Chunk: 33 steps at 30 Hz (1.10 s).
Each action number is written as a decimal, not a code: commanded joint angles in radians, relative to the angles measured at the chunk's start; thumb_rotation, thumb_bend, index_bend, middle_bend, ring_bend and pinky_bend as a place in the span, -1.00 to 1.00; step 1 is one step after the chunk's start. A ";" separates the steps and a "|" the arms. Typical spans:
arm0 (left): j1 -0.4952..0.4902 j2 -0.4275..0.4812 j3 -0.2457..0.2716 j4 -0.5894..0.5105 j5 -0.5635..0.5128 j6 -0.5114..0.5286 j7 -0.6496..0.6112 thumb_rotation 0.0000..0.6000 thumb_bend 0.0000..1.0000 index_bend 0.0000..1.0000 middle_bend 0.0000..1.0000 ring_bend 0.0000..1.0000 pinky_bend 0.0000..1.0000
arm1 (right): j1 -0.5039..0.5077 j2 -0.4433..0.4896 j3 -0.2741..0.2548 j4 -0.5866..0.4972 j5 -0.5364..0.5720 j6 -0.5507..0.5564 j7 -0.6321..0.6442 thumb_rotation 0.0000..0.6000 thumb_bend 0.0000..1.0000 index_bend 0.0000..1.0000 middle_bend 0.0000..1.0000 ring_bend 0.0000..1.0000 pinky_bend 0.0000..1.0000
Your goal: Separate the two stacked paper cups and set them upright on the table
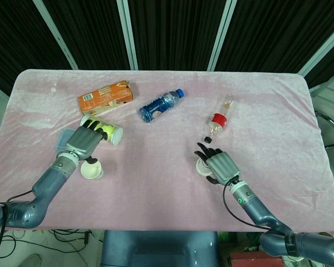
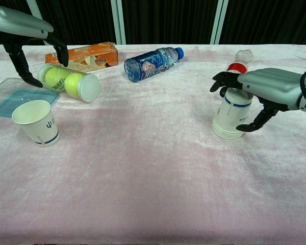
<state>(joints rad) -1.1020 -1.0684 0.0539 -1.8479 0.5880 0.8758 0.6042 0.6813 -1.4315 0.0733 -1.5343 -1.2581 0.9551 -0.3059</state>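
Upright paper cup [image 2: 36,123]; right hand [image 2: 265,87] over inverted cup [image 2: 231,116], chest-view only.

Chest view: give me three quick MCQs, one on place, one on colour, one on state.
1. Where is the upright cup?
A) beside the ball tube
B) on the orange box
C) by the blue bottle

2. What colour is the bottle cap?
A) red
B) blue
C) green

3. What is the right hand doing?
A) hanging open over bare cloth
B) held open beside the cup stack
C) pressing the box

Key: 1 A, it stands just in front of the ball tube; 2 B, the cap is blue; 3 B, fingers are spread open beside the cup stack.
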 commanded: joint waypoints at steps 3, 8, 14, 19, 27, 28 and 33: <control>0.125 0.119 -0.067 -0.054 0.217 0.038 -0.225 1.00 -0.68 -0.48 -0.60 -1.00 -0.92 | -0.025 0.079 0.039 -0.089 -0.003 0.064 0.018 1.00 -0.78 -0.73 -1.00 -0.65 -0.52; 0.272 0.197 -0.074 -0.075 0.430 0.196 -0.365 1.00 -0.67 -0.49 -0.61 -1.00 -0.91 | -0.078 0.223 0.082 -0.119 0.006 0.148 0.070 1.00 -0.78 -0.73 -1.00 -0.64 -0.53; 0.456 0.276 -0.018 -0.091 0.589 0.347 -0.481 1.00 -0.68 -0.50 -0.65 -1.00 -0.75 | -0.182 0.360 0.084 -0.026 -0.027 0.258 0.193 1.00 -0.78 -0.73 -1.00 -0.64 -0.53; 0.607 0.284 0.025 -0.051 0.728 0.508 -0.565 1.00 -0.67 -0.51 -0.67 -1.00 -0.74 | -0.269 0.392 0.046 0.086 -0.083 0.342 0.284 1.00 -0.78 -0.73 -1.00 -0.64 -0.54; 0.806 0.233 0.105 0.042 0.879 0.673 -0.594 1.00 -0.67 -0.52 -0.67 -1.00 -0.76 | -0.411 0.365 -0.038 0.208 -0.188 0.493 0.361 1.00 -0.78 -0.73 -1.00 -0.62 -0.54; 0.825 0.218 0.108 0.060 0.888 0.688 -0.590 1.00 -0.67 -0.52 -0.67 -1.00 -0.77 | -0.424 0.362 -0.046 0.211 -0.200 0.509 0.365 1.00 -0.78 -0.73 -1.00 -0.62 -0.54; 0.897 0.130 0.095 0.172 0.903 0.740 -0.613 1.00 -0.67 -0.52 -0.68 -1.00 -0.92 | -0.478 0.355 -0.076 0.192 -0.261 0.582 0.347 1.00 -0.78 -0.74 -1.00 -0.62 -0.54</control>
<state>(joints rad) -0.2315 -0.8986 0.1530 -1.7210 1.4786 1.5929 0.0039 0.2192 -1.0724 0.0088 -1.3354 -1.5025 1.5194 0.0486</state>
